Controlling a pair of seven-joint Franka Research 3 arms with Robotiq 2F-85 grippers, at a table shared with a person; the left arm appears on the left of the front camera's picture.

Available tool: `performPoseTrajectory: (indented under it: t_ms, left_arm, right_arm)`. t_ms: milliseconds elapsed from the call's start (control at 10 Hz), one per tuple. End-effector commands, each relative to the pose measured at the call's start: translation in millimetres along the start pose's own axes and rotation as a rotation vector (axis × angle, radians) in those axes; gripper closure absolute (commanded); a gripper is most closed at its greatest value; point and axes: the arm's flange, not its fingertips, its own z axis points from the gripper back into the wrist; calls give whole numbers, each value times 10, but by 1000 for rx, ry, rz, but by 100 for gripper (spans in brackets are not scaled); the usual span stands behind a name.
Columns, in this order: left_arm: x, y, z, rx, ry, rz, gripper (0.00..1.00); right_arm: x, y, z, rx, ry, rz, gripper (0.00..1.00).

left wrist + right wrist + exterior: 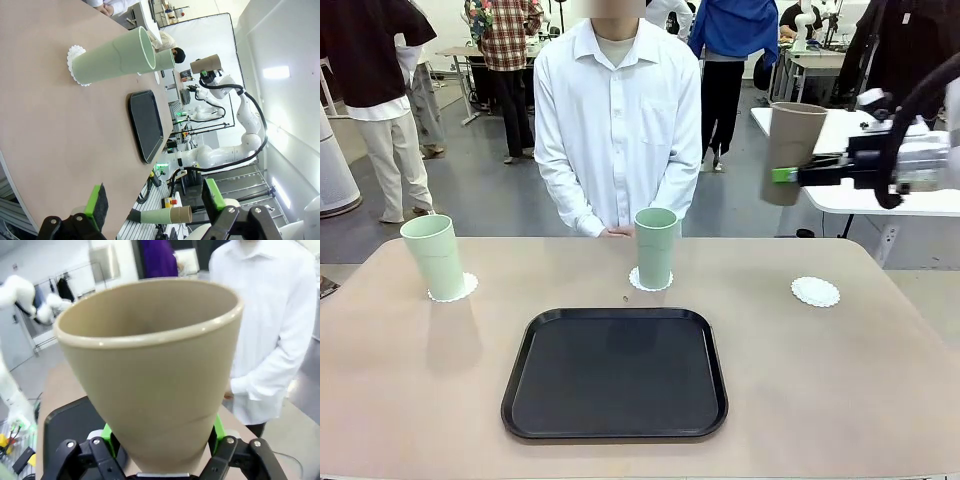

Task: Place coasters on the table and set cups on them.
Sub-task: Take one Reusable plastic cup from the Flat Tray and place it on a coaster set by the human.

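The right claw (pixel 782 174) was clamped on the tan cup (pixel 792 150), holding it upright in the air above the counter's (pixel 880 400) far right corner, over an empty coaster (pixel 816 291). The left claw (pixel 155 202) stood wide apart, holding nothing. Two green cups (pixel 434 256) (pixel 655 246) stood on coasters along the far edge. No readable writing showed.

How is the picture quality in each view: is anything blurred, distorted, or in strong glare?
Front view: even soft light, sharp except for the motion-blurred tan cup and right gripper, faint shadows beside the two green cups on the table. Left wrist view: rolled sideways, wide-angle stretch, bright ceiling glare, the left gripper open. Right wrist view: the tan cup held by the right gripper looms large and distorted; the person behind is slightly soft.
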Motion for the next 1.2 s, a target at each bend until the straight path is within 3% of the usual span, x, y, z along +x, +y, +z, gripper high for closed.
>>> performPoseTrajectory:
  t_ms: [0, 500, 1000, 1100]
  left_arm:
    - [2, -20, 5, 11, 0, 7, 0]
    - [2, -20, 5, 11, 0, 7, 0]
    - [2, -20, 5, 11, 0, 7, 0]
    - [2, -20, 5, 11, 0, 7, 0]
  right_arm:
    - [-27, -85, 146, -16, -53, -11, 18]
    - [-267, -304, 808, -118, -43, 3, 18]
    - [-312, -221, 911, -133, 36, 21, 18]
    - [-306, -327, 923, -145, -28, -16, 18]
